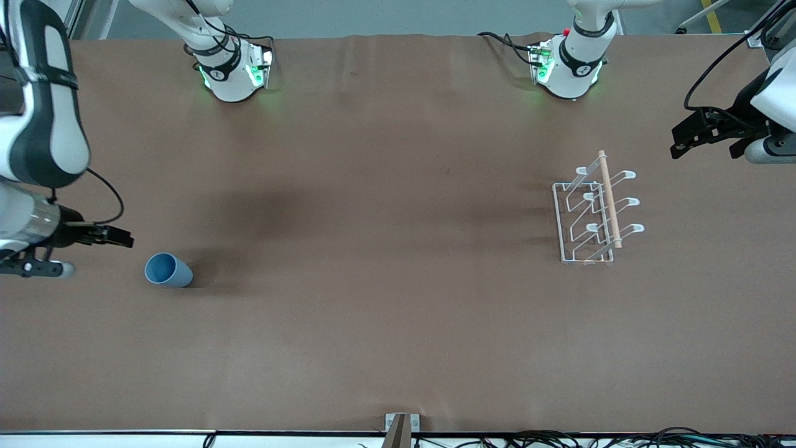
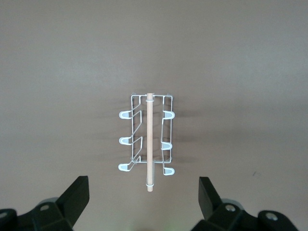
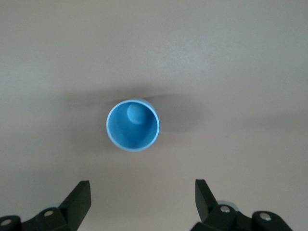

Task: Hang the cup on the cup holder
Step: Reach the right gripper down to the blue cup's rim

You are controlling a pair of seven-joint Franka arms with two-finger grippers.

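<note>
My right tool wide open, empty, above cup; left tool open, empty, over rack. Off-centre descent could topple cup.

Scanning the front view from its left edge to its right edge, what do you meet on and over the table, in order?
right gripper (open) → cup, standing on the table → cup holder with its wooden rod → left gripper (open).
</note>
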